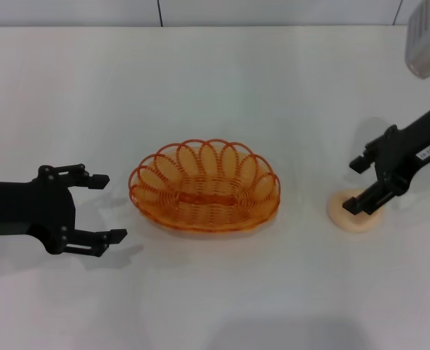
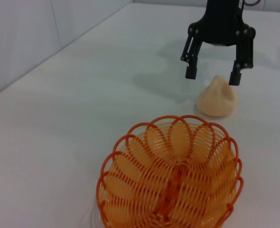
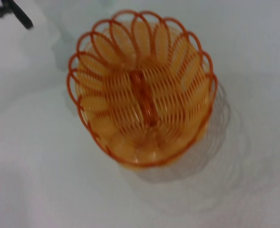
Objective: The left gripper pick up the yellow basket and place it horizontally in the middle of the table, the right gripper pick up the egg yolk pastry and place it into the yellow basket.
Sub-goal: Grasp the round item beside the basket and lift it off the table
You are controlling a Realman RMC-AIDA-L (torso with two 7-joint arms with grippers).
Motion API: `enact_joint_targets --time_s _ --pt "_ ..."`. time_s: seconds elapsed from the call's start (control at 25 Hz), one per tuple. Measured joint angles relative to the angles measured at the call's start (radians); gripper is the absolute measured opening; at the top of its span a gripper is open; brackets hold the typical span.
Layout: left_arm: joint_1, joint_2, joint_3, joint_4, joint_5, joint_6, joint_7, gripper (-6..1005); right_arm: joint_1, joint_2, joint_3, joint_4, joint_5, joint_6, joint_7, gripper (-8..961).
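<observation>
The yellow basket [image 1: 204,186] stands upright on the white table [image 1: 215,87], its long side across the middle. My left gripper [image 1: 111,208] is open and empty, just left of the basket and apart from it. The egg yolk pastry [image 1: 357,219] lies on the table to the right of the basket. My right gripper [image 1: 353,186] is open right over the pastry, with its fingers spread to either side of the pastry's top. The left wrist view shows the basket [image 2: 171,180], the pastry [image 2: 217,97] and the right gripper [image 2: 212,76] above it. The right wrist view shows the basket [image 3: 142,95].
A finger of the left gripper shows at the edge of the right wrist view [image 3: 16,14]. The table's far edge meets a pale wall [image 1: 200,11]. Bare tabletop lies in front of and behind the basket.
</observation>
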Motion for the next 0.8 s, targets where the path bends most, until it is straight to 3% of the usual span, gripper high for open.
enact_joint_targets --time_s 0.32,0.52,0.8 --pt "-0.003 0.000 0.004 0.011 -0.003 0.009 -0.012 891 -0.011 -0.004 -0.004 0.030 -0.032 0.012 -0.018 738" --pt "0.002 -0.001 0.029 0.030 -0.001 0.006 -0.035 890 -0.026 0.000 -0.009 0.017 -0.034 0.016 -0.041 538" --pt "0.006 -0.002 0.045 0.040 -0.001 0.002 -0.042 892 -0.027 0.000 -0.031 0.019 -0.036 0.018 -0.044 388"
